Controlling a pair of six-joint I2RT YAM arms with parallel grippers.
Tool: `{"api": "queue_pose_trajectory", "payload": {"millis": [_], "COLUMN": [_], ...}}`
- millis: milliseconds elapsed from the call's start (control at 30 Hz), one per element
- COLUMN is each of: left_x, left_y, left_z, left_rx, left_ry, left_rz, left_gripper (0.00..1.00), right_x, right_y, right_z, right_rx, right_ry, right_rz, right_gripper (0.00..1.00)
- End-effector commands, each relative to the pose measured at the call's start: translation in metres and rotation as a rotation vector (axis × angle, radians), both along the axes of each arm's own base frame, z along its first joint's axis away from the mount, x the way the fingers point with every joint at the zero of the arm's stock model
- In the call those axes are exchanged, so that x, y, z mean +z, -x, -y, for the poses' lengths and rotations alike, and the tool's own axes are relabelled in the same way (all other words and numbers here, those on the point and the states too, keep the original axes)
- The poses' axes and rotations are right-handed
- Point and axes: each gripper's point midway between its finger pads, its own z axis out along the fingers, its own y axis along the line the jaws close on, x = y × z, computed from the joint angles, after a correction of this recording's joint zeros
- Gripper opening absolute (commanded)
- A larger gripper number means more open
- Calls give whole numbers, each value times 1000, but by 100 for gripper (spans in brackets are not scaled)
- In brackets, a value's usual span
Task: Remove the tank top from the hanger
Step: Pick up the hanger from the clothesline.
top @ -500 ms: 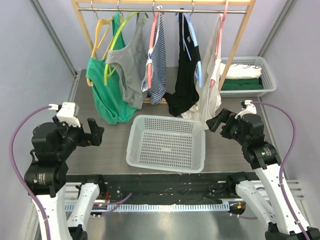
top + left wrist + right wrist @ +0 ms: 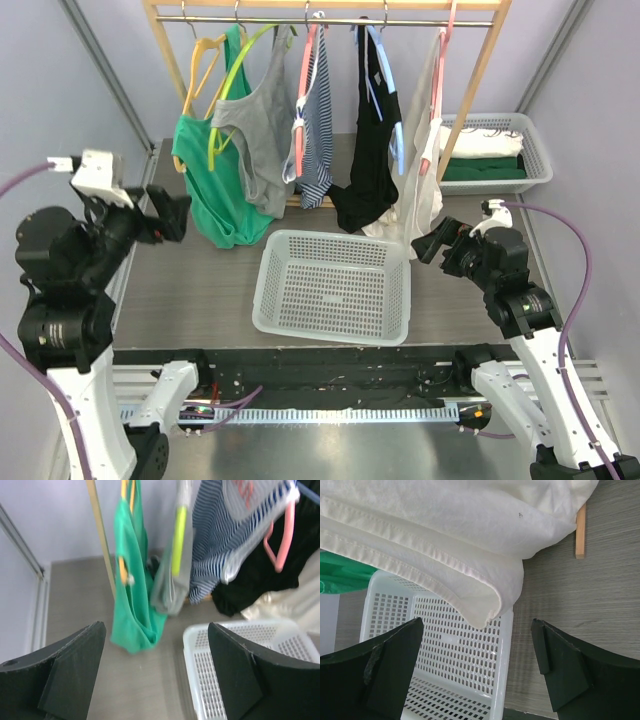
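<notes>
We find the cream tank top point(image 2: 418, 200) on its pink hanger point(image 2: 437, 90) on the wooden rack point(image 2: 478, 90) behind the white mesh basket point(image 2: 330, 333), its hem drooping over the basket's far right corner. The right gripper point(image 2: 432, 243) sits just right of that corner, jaws spread wide, holding nothing. The left gripper point(image 2: 172, 213) hangs well left of the basket, fingers likewise wide apart and empty.

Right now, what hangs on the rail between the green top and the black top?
Two garments: a gray top, then a striped top, going from left to right. The top view shows this best.
</notes>
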Motion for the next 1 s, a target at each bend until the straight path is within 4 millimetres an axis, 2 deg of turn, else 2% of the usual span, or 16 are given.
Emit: {"api": "queue_pose_trajectory", "payload": {"millis": [0,67,100,133,167,200,233,333,400,433,500,633,767,967], "left_x": [71,92,93,96,111,115,118,121,123,119,121,110,101,65], "left_y": [-42,-53,-73,-84,-87,-95,-114,-146,-158,-170,-178,-195,-202,-209], "left_z": [-10,-16,-17,-17,-15,-15,-15,-10,-5,-6,-5,-2,3,7], "left_rx": [56,91,93,91,78,74,69,39,12,11,4,-14,-46,-65], "left_ry": [27,37,40,38,37,35,41,66,78,84,94,102,103,94], "left_rz": [221,267,256,253,283,287,275,253,252,242,251,226,205,129], "left_gripper": [87,86,86,84,84,84,82,79,79,79,78,76,75,72], "right_x": [12,13,14,13,14,15,15,16,17,17,16,16,15,15], "right_y": [-4,-2,-2,-2,-1,-1,0,1,3,3,4,5,4,4], "right_z": [-5,-7,-6,-7,-8,-8,-9,-10,-11,-11,-11,-13,-14,-14], "right_rx": [33,46,47,50,55,55,58,65,69,71,74,83,87,89], "right_ry": [0,-5,-5,-5,-10,-11,-16,-29,-32,-34,-33,-32,-35,-41], "right_rz": [62,64,67,64,66,72,74,86,95,96,95,99,98,96], "right_gripper": [100,100,100,99,100,100,100,100,100,100,100,100,100,100]}}
